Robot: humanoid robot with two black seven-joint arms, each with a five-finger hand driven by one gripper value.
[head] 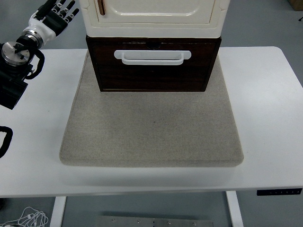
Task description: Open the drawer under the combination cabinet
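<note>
Closest to you is the desk (pixel 265 156) with the grey mat (pixel 151 127); the dark drawer (pixel 153 71) sits at its far end under the cream cabinet (pixel 154 14), still closed. Your left hand (pixel 57 14), fingers spread and empty, hovers up-left, so the white handle (pixel 152 56), running left-right, lies to its right.

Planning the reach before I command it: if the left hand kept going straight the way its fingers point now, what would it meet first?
Probably the cabinet. The left hand, fingers spread, points up-right toward the cabinet's left side, at about the drawer handle's height. Depth is unclear, so it might pass behind.
</note>
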